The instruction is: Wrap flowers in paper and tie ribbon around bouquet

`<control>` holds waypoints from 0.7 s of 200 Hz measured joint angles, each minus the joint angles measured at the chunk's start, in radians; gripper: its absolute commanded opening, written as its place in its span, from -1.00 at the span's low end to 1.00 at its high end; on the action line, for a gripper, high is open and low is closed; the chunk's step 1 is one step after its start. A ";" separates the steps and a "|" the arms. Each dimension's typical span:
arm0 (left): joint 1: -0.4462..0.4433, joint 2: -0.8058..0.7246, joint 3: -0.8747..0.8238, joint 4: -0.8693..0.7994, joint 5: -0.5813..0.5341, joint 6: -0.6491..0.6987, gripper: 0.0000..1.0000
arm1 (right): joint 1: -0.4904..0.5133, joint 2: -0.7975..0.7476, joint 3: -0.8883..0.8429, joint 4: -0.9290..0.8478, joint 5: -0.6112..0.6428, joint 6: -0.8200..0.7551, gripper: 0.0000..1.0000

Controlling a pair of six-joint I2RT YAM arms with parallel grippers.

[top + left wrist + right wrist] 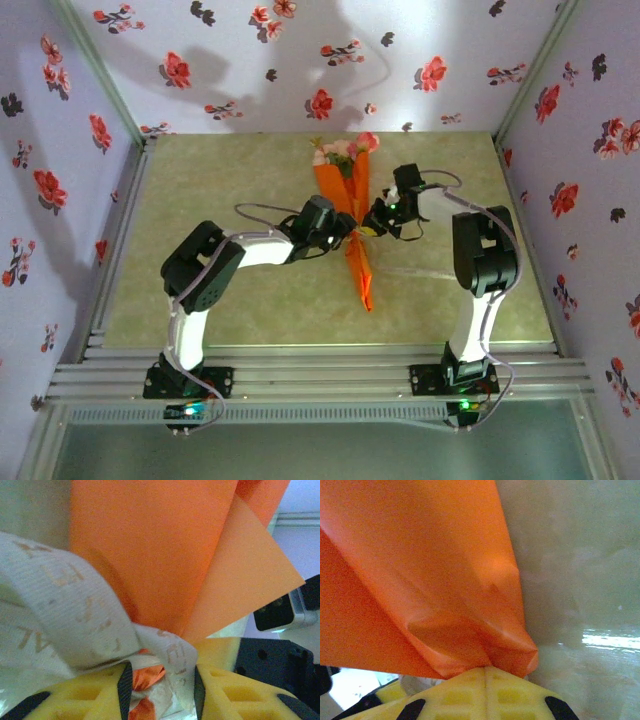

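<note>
Yellow right fingers (pixel 490 695) are squeezing the bright orange paper cone (pixel 420 580); left fingers (pixel 220 685) are sitting apart around the limp cream ribbon (pixel 75 610). Wrapped, not tied yet.

1. Noted a table (pixel 220 190) with a mottled olive-green top, closed in on three sides by walls.
2. Saw a pale lilac back wall (pixel 300 60), left wall (pixel 50 220) and right wall (pixel 590 120), all scattered with red flower prints (pixel 321 103) and smaller dark ones.
3. Found grey metal corner posts (pixel 105 80) slanting down where the walls met.
4. Marked ribbed aluminium rails (pixel 320 375) laid side to side across the near edge of the table.
5. Caught soft grey shadows (pixel 350 25) thrown high on the back wall.
6. Made out a pale grey-green panel (pixel 320 445) just below the rails.
</note>
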 measured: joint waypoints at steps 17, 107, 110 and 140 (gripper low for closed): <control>0.000 -0.032 0.008 -0.076 0.000 -0.005 -0.15 | 0.000 -0.004 -0.014 0.002 0.016 0.011 -1.00; 0.000 -0.017 0.326 -0.501 0.068 -0.005 -0.20 | 0.010 -0.056 -0.062 0.030 0.063 0.055 -1.00; 0.000 -0.011 0.337 -0.513 0.070 -0.004 -0.21 | 0.011 -0.056 -0.062 0.032 0.064 0.056 -1.00; 0.000 0.075 0.483 -0.652 0.107 0.006 -0.34 | 0.012 -0.071 -0.072 0.043 0.068 0.071 -1.00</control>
